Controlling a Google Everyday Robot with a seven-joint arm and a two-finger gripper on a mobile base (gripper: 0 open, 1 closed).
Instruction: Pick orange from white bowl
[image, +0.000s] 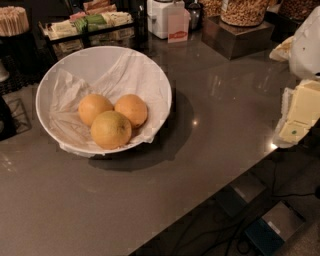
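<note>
Grey countertop (215, 105): white bowl (95, 59) with the orange (132, 110) and 2 other fruits (110, 130) sits well left of the gripper (300, 112), which is fully open.

The orange (131, 110) is a deep orange, beside a yellower fruit (110, 130) and a paler yellow-orange fruit (94, 108), all on plain white paper (135, 75) in the white bowl (100, 57). The table (225, 100) is glossy grey-brown, and at its right edge the gripper (300, 112) is pale yellow with a green dot.

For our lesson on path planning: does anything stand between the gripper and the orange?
Only the right rim of the white bowl lies between the gripper, at the picture's right edge, and the orange.
</note>
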